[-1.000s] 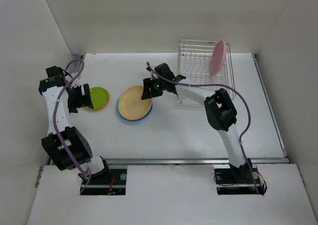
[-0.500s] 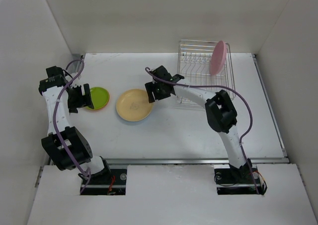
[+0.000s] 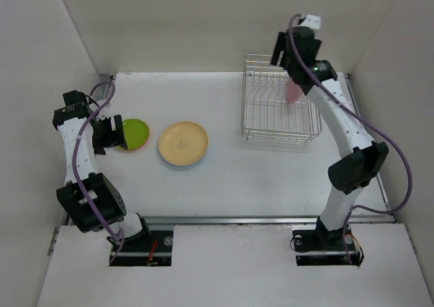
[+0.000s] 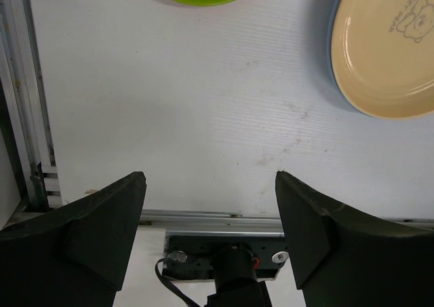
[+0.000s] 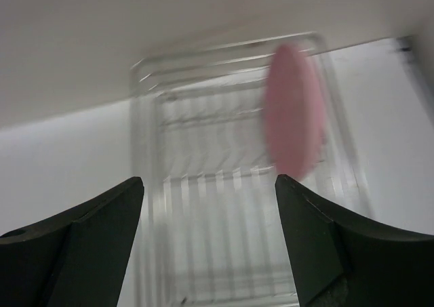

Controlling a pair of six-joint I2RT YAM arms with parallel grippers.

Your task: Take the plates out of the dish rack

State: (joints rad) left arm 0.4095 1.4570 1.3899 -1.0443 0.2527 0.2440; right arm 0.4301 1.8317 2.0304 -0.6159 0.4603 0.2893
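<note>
The right tool (image 5: 209, 185) was held high above the far edge of the dish rack (image 3: 278, 139), its jaws spread wide with nothing between them. Just below and ahead of it, the pink plate (image 5: 291, 110) was seen standing on edge in the rack's right-hand slots, the only plate left inside. The right wrist view was blurred, so the finer wires could not be made out.

The left tool (image 4: 210, 181) was likewise released and empty, poised over bare bench (image 4: 203, 104) near the left side. Close by it, the lime green plate (image 3: 135, 132) was laid flat on an orange one, of which only a rim (image 3: 129, 148) showed. Toward the middle of the bench, the pale yellow plate (image 3: 183, 142) was stacked on the blue plate (image 4: 333, 49), well apart from the rack.

One removal was judged to be outstanding. A finger could be caught on an upright divider or the rack's rim if the descent were misaligned with the thin edge of the plate. The smooth rim might be pinched too shallowly and slip. If the plate snagged in its slot while being lifted, the light wire rack could be dragged or tipped.

On the yellow plate, a small bear outline and a curved line of print were visible; the lettering could not be read.
</note>
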